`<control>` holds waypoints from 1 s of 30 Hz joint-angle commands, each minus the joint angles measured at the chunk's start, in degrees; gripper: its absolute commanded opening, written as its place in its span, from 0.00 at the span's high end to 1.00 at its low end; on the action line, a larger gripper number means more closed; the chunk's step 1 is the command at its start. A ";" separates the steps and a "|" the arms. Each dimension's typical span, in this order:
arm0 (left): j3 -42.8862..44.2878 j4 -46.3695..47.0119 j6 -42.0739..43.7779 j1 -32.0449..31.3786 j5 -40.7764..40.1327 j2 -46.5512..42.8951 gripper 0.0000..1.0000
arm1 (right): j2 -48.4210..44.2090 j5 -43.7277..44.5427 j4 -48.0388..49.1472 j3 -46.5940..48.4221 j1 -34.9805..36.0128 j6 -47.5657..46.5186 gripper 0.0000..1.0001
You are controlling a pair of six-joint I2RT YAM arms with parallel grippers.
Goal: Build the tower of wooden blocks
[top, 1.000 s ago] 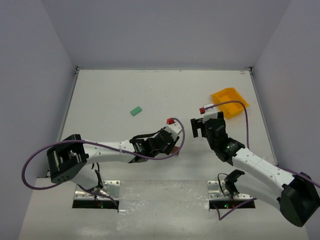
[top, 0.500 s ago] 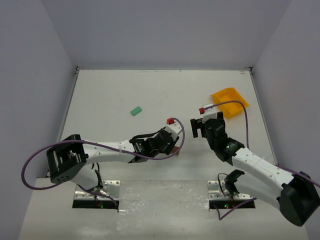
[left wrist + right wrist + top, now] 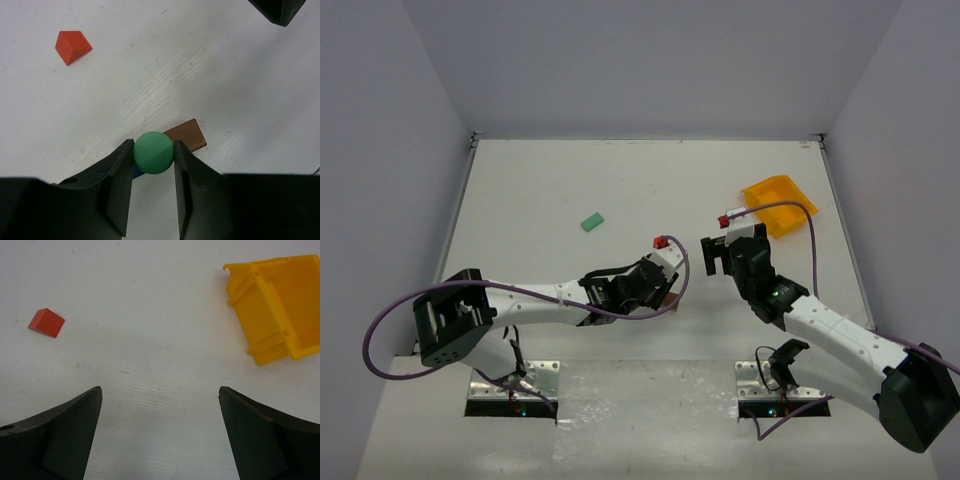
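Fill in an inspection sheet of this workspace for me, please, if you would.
Surface: white table, faintly scuffed.
Job's things: green round wooden block gripped, seen against the edge of a brown flat wooden block; blue piece mostly hidden; one red wedge-shaped wooden block loose near the left gripper; mint green rectangular wooden block apart, to the left.
Clutter: yellow plastic bin, right side.
Grippers: left gripper shut on the green round block; right gripper open, holding nothing.
Cables: purple cables loop off both arms.
Surroundings: pale grey walls on three sides; nothing else seen.
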 commanded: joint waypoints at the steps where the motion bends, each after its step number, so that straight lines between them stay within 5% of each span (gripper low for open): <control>1: 1.50 0.45 0.10 -0.82 -0.34 -2.06 0.68 | 0.39 0.85 1.87 2.77 -0.33 0.15 0.01; 15: 1.47 0.36 0.19 -1.23 -0.96 -2.29 0.43 | 0.92 0.70 1.57 3.12 -0.42 0.13 0.01; 16: 1.38 0.44 0.10 -1.29 -1.57 -2.40 0.31 | 0.95 0.63 1.57 3.14 -0.42 0.08 0.01; 17: 1.27 0.71 -0.01 -1.29 -2.16 -2.57 0.08 | 0.84 0.20 1.57 3.19 -0.42 0.13 0.01; 18: 1.19 0.88 -0.04 -1.34 -2.53 -2.75 0.00 | 0.72 -0.54 1.57 3.17 -0.42 0.11 0.01; 30: 0.01 2.29 0.14 -1.47 -1.59 -8.50 0.00 | -0.02 -4.86 1.75 2.95 -1.18 0.18 0.01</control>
